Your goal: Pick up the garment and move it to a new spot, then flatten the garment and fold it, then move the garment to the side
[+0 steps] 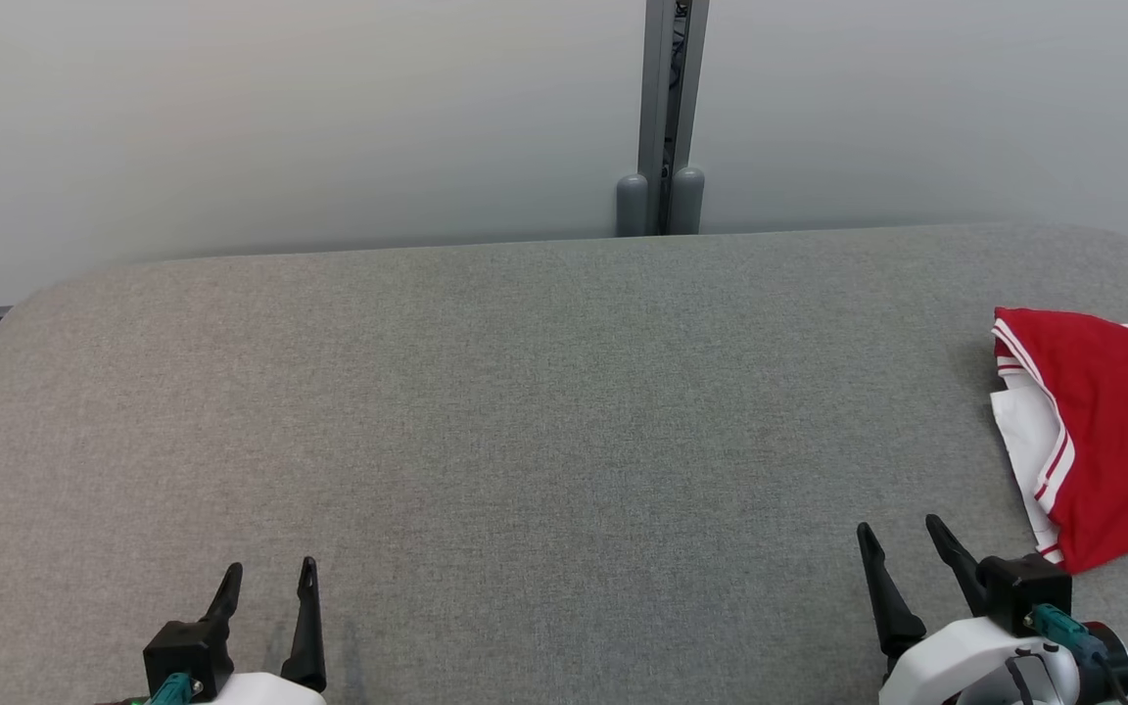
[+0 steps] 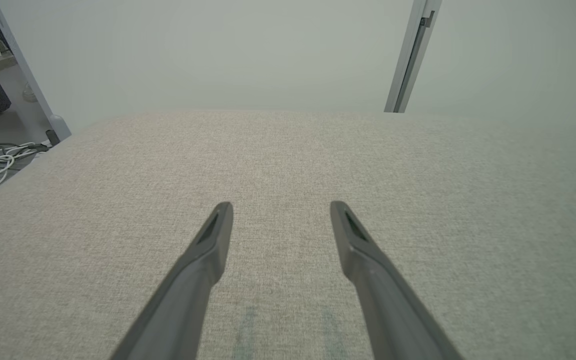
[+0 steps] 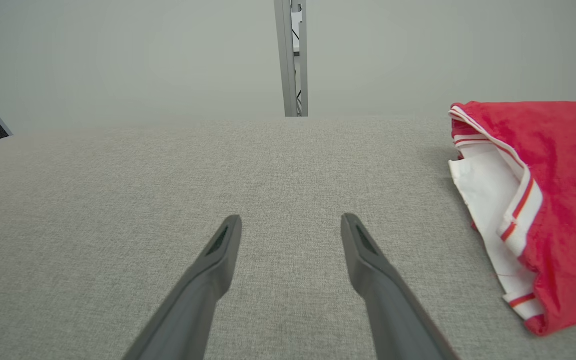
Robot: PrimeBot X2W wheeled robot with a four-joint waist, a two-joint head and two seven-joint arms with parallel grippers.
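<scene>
The garment [image 1: 1112, 431] lies at 3 o'clock on the table [image 1: 525, 392], hard against the right edge of my head view, which cuts off its far side. It is a compact red bundle with white striped trim, and a white layer pokes out from under the red along the side facing table centre. It looks doubled over rather than spread, though I cannot tell how neat the fold is. The right gripper [image 1: 897, 526] sits at 5 o'clock, just beside the garment's near corner but not touching it, fingers apart and holding nothing. The left gripper [image 1: 270, 565] is at 7 o'clock, well apart from the cloth, and likewise spread wide and holding nothing. The middle of the table is bare grey fabric, and a post [image 1: 664, 117] stands against the wall at 12 o'clock. I judge this fits two stages: a bundle waiting at the side to be picked up, or a folded garment already set aside. Either way, the loose white layer matters to me. Any grip there should take all the layers together, or the bundle will open. I would also want its hidden far side in view first.
</scene>
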